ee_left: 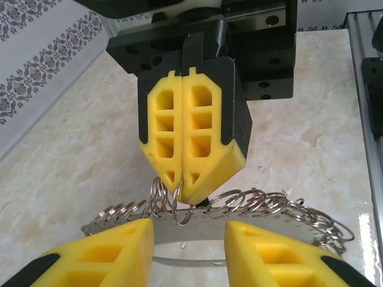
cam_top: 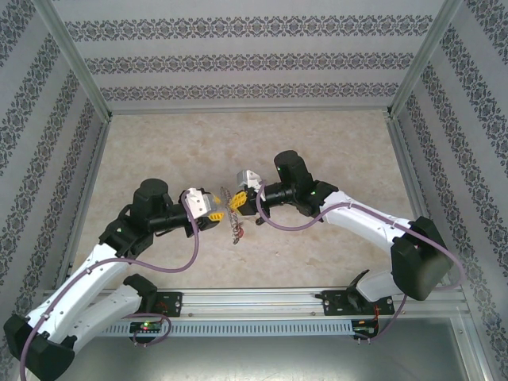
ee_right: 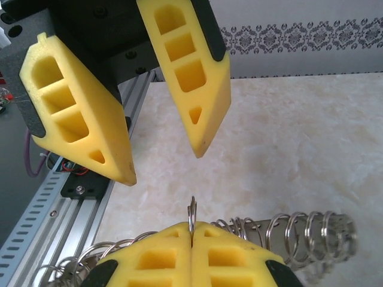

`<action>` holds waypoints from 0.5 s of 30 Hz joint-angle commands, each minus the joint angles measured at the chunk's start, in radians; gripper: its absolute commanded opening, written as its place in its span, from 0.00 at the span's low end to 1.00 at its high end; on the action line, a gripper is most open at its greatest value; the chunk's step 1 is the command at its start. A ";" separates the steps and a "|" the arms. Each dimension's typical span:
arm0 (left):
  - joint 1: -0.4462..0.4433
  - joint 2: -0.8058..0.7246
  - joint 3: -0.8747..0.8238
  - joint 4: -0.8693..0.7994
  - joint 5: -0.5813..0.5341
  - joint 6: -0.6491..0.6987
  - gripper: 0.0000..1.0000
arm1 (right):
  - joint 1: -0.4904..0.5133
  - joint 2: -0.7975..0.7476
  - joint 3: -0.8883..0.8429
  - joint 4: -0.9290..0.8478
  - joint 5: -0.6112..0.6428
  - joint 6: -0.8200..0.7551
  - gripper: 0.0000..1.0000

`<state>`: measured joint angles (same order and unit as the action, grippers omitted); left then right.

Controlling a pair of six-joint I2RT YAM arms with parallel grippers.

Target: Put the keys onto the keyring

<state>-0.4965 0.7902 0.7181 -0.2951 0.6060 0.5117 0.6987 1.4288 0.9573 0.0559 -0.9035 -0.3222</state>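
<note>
The keyring (cam_top: pixel 236 221) is held up above the table between both arms. It is a thin grey metal band (ee_left: pixel 191 236) lined with many small wire loops (ee_right: pixel 311 233). My right gripper (ee_right: pixel 192 226) is shut on one small loop at the rim, which sticks up between its yellow pads; its tips (ee_left: pixel 182 194) show from the front in the left wrist view. My left gripper (ee_left: pixel 188 222) faces it, open. Its two fingers (ee_right: pixel 200 143) stand apart with nothing gripped, just short of the band. I cannot make out the keys clearly.
The marble-patterned tabletop (cam_top: pixel 238 143) lies under the ring. An aluminium rail (cam_top: pixel 262 300) with both arm bases runs along the near edge. Patterned walls (cam_top: pixel 254 55) and metal posts close in the back and sides.
</note>
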 commanded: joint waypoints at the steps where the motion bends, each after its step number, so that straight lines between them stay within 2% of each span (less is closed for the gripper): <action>1: -0.010 0.021 0.005 0.011 -0.019 0.022 0.37 | 0.016 -0.034 -0.006 0.039 -0.032 -0.038 0.00; 15: -0.010 0.078 0.036 0.023 0.037 0.028 0.21 | 0.024 -0.041 -0.012 0.042 -0.031 -0.044 0.00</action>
<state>-0.4965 0.8734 0.7231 -0.2977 0.6117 0.5278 0.7116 1.4185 0.9504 0.0563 -0.9031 -0.3447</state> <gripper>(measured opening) 0.214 0.050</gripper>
